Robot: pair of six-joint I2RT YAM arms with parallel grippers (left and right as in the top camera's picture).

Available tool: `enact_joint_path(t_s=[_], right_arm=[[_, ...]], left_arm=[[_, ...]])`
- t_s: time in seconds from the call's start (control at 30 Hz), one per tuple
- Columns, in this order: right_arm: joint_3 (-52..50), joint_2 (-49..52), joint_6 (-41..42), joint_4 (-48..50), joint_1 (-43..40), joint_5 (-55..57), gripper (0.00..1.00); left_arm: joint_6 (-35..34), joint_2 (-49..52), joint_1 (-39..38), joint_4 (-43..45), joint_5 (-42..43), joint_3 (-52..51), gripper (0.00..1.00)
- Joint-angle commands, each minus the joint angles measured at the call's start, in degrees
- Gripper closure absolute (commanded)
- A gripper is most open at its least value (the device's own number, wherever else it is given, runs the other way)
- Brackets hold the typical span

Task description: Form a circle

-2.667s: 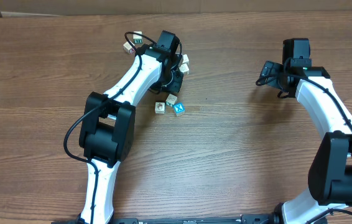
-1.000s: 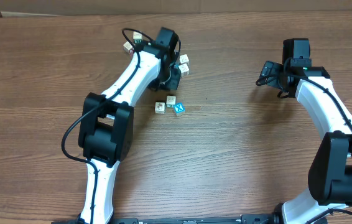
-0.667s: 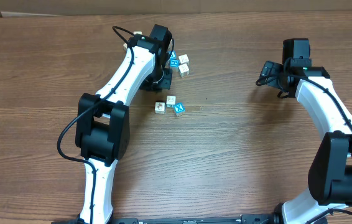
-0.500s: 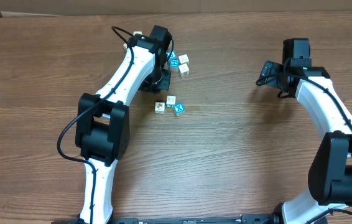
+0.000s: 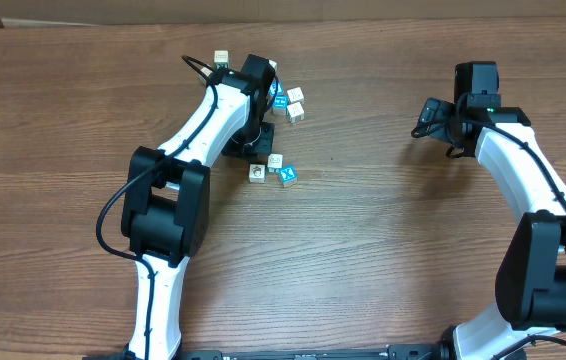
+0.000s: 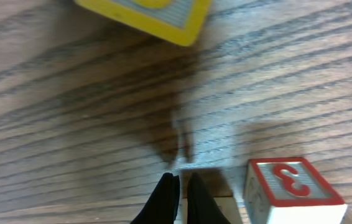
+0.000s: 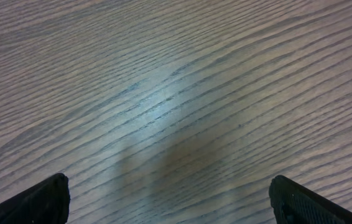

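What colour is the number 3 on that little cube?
Red, on the cube, inside a red border on white; the left wrist view shows it best.

A tight cluster of small picture cubes (image 5: 275,164) lies flat, left of centre in the overhead view. It has a left white-faced cube (image 5: 257,174), an upper white-faced cube (image 5: 275,160) and a bright blue-faced cube (image 5: 287,176) at right.

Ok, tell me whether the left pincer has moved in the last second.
Yes. Overhead, the left pincer has slid toward the picture's left and nearer the three-cube cluster, which stayed put.
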Motion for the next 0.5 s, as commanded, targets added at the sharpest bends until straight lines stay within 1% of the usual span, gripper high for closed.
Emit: enact_joint_path(t_s=[0.0, 0.47], right_arm=[[0.5, -0.7, 0.0, 0.3, -0.2, 0.4, 0.0], [0.5, -0.7, 0.0, 0.3, -0.2, 0.4, 0.0]], left_arm=[[-0.3, -0.7, -0.1, 0.0, 2.4, -0.5, 0.96], [-0.3, -0.7, -0.5, -1.9, 2.4, -0.5, 0.96]])
